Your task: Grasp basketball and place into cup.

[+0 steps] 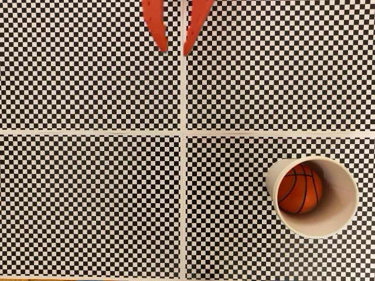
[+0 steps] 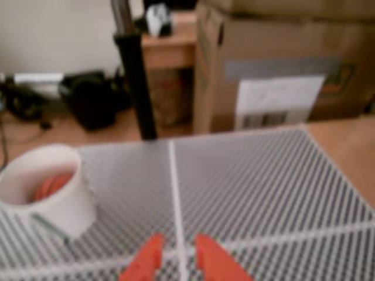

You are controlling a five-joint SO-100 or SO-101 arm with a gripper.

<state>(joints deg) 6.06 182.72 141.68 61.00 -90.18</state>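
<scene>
Seen from above in the fixed view: orange hand [image 1: 174, 51] reaching in from the top edge, near the middle, two tapered fingers [image 1: 156, 26] pointing down the picture, tips parted by a narrow gap right over the white seam line of the checkered tabletop [image 1: 88, 88]. Nothing between the tips, nothing held; slightly open, empty. Well apart from the cup [image 1: 313, 196], which stands upright at the lower right of that view, mouth facing the camera. Inside it, the basketball [image 1: 300, 188], resting at the bottom against the left part of the wall, black seam lines showing. In the wrist view, blurred: same hand [image 2: 176, 246] entering from the bottom edge, both fingertips low over the checkered sheet, one on each side of the white line, a small gap between them, bare pattern visible through that gap. Cup [image 2: 58, 199] at the left of this view, upright, well away from the fingertips, with a sliver of the orange ball [image 2: 51, 186] showing over the near rim. Beyond the far edge of the tabletop: a dark vertical pole [image 2: 133, 76], a large cardboard box [image 2: 281, 64] with a white label, a small wooden stand, dark bags on the floor by a pale wall. Hand level with the sheet's near half, aimed straight ahead along the seam, toward the pole and box.
</scene>
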